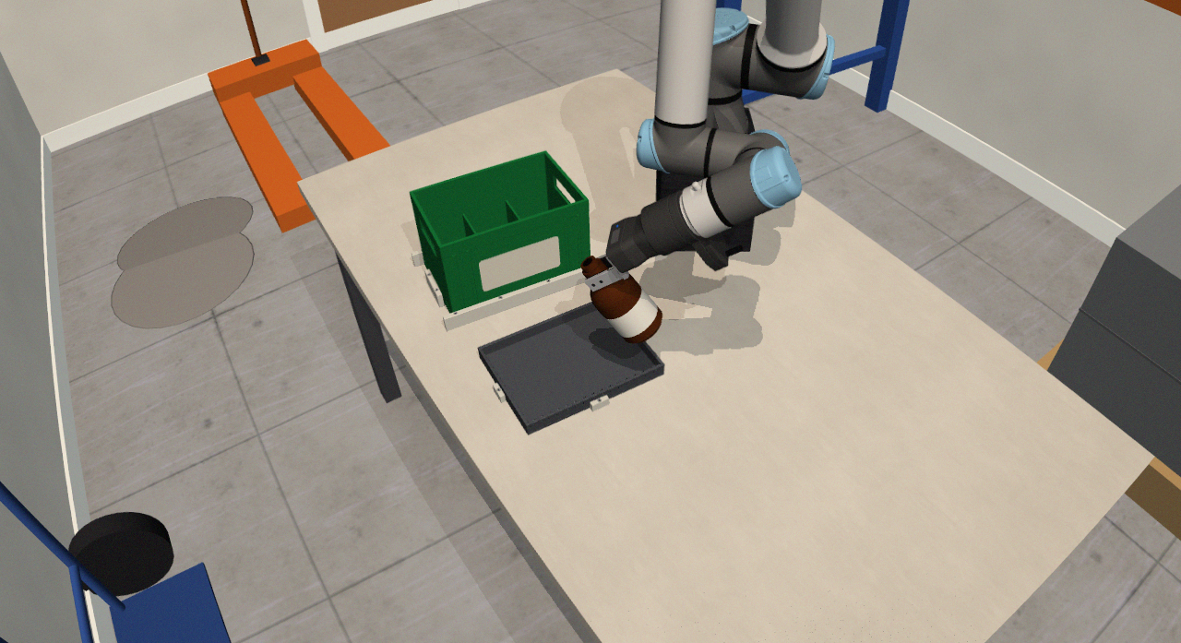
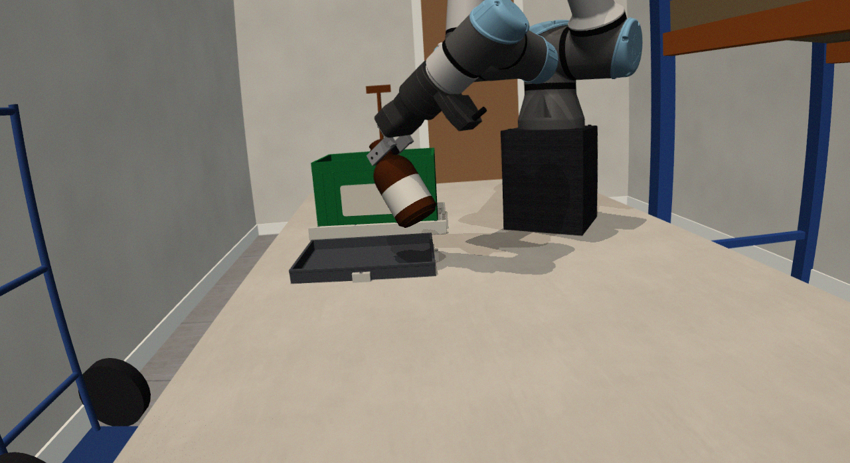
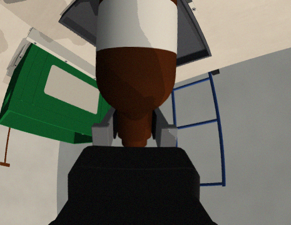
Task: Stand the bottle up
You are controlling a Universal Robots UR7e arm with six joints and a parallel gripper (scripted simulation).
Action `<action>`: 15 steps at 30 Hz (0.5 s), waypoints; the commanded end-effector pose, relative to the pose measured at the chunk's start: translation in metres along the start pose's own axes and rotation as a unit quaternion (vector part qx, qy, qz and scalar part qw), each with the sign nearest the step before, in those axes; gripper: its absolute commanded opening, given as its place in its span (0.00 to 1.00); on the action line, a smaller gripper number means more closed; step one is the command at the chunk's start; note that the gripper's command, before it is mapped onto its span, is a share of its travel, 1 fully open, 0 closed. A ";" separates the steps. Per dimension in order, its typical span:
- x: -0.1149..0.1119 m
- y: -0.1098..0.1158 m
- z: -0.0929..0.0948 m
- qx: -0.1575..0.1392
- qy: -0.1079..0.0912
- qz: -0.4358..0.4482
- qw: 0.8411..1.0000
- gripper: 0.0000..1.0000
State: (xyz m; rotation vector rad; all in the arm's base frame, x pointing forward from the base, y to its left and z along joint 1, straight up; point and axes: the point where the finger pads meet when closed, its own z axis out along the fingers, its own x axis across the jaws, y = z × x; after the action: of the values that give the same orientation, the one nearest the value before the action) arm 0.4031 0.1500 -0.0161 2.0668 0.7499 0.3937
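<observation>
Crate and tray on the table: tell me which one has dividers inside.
The green crate: short upright dividers show inside it, while the low, dark tray shows none.

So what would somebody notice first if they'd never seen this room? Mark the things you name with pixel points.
Probably the brown bottle (image 1: 625, 303) (image 2: 404, 184) (image 3: 136, 75), hanging tilted in the air from the gripper (image 1: 606, 278) (image 2: 389, 149) (image 3: 134, 116), which grips its neck. Next, the bright green crate (image 1: 516, 243) (image 2: 329, 192) (image 3: 32, 90) on the table (image 1: 826, 474) (image 2: 475, 353) (image 3: 245, 25), behind the dark tray (image 1: 561, 375) (image 2: 356, 255) (image 3: 193, 37).
</observation>
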 end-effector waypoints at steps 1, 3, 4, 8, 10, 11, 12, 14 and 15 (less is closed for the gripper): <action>0.000 0.000 0.000 -0.013 0.001 0.001 1.000 0.00; 0.000 0.000 0.000 -0.016 0.001 0.001 1.000 0.00; 0.000 0.000 0.000 -0.020 0.001 0.001 1.000 0.00; 0.000 0.000 -0.001 -0.030 0.001 0.001 1.000 0.00; 0.000 0.000 -0.001 -0.034 0.001 0.001 0.999 0.00; 0.000 0.000 -0.001 -0.036 0.001 0.001 0.999 0.00; 0.000 0.000 -0.001 -0.037 0.002 0.001 0.999 0.00; 0.000 0.000 -0.001 -0.039 0.002 0.001 0.999 0.00; 0.000 0.000 -0.001 -0.040 0.002 0.001 0.999 0.00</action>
State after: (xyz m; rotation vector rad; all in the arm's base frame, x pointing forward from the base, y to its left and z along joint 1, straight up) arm 0.4025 0.1507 -0.0160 2.0006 0.7262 0.4174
